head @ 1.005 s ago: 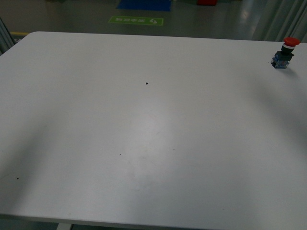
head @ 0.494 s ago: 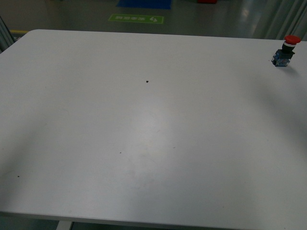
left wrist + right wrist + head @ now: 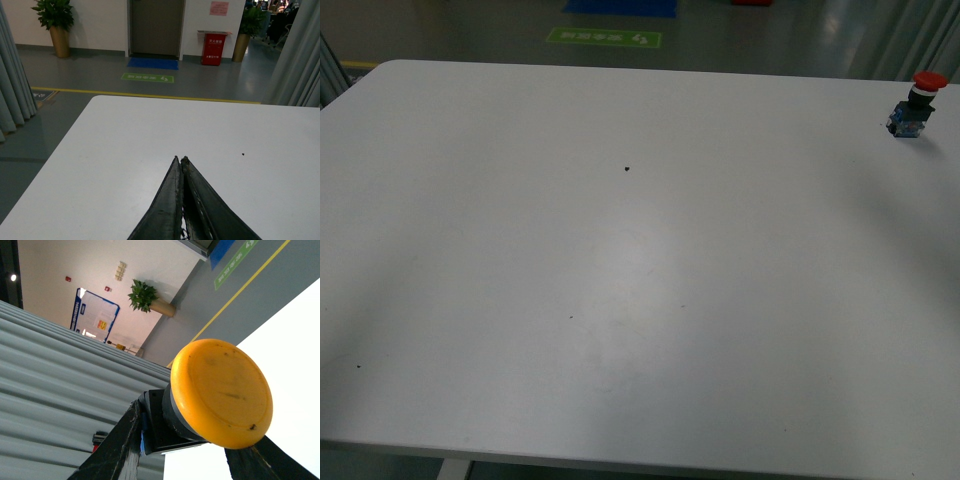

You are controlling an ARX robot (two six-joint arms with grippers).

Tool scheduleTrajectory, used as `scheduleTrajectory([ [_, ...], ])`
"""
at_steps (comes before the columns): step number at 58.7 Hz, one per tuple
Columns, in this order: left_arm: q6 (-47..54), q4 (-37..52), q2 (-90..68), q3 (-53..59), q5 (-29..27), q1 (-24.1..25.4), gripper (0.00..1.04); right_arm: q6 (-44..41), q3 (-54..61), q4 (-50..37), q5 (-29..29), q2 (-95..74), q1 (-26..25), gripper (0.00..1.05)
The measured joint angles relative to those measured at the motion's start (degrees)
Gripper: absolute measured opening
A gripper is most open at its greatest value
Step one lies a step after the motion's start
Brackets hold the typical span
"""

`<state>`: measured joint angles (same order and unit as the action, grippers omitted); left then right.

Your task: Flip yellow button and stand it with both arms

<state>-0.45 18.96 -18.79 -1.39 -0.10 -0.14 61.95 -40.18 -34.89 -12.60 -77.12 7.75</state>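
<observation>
Main risk is a drop. The right gripper [image 3: 189,432] holds the yellow button [image 3: 220,392] by its black block only, and any turn or handover could let it slip or twist between the fingers. The left gripper [image 3: 180,161] is closed tight on nothing, hanging over the table [image 3: 620,250]. It has to open before it can help, and a late or off-line approach would likely knock the part loose. Once set down it may topple, as the wide cap looks top-heavy over the narrow block. The red button [image 3: 917,104], standing at the table's 2 o'clock, is not the target. The yellow button is in the right jaws off the table, out of the front view. Its cap is round, yellow-orange and lightly scuffed, facing the wrist camera, with a grey-black collar and a dark block with a blue edge behind it.
</observation>
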Motion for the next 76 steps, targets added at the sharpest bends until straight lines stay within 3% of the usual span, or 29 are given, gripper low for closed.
scheduleTrajectory([
  [28, 0.00, -8.92, 8.94, 0.00, 0.00, 0.00, 0.04, -2.23, 1.07, -1.11, 0.04, -1.05, -1.79, 0.39],
  [34, 0.00, -18.03, 16.02, -0.02, 0.11, 0.00, 0.04, -2.67, 1.16, -1.44, 0.22, -1.40, -2.16, 0.39],
  [52, -0.04, -18.93, 18.56, -0.02, 0.09, 0.00, 0.04, -5.27, 1.55, -2.21, 1.11, -2.49, -3.10, 0.39],
  [61, 0.00, -18.93, 18.56, -0.02, 0.09, 0.00, 0.30, -13.55, 1.53, -5.46, 6.21, -5.16, -2.95, 0.39],
  [76, 0.00, -18.93, 18.56, -0.02, 0.09, 0.00, 0.73, -44.28, -2.97, -10.71, 16.41, -17.42, -5.70, 0.39],
])
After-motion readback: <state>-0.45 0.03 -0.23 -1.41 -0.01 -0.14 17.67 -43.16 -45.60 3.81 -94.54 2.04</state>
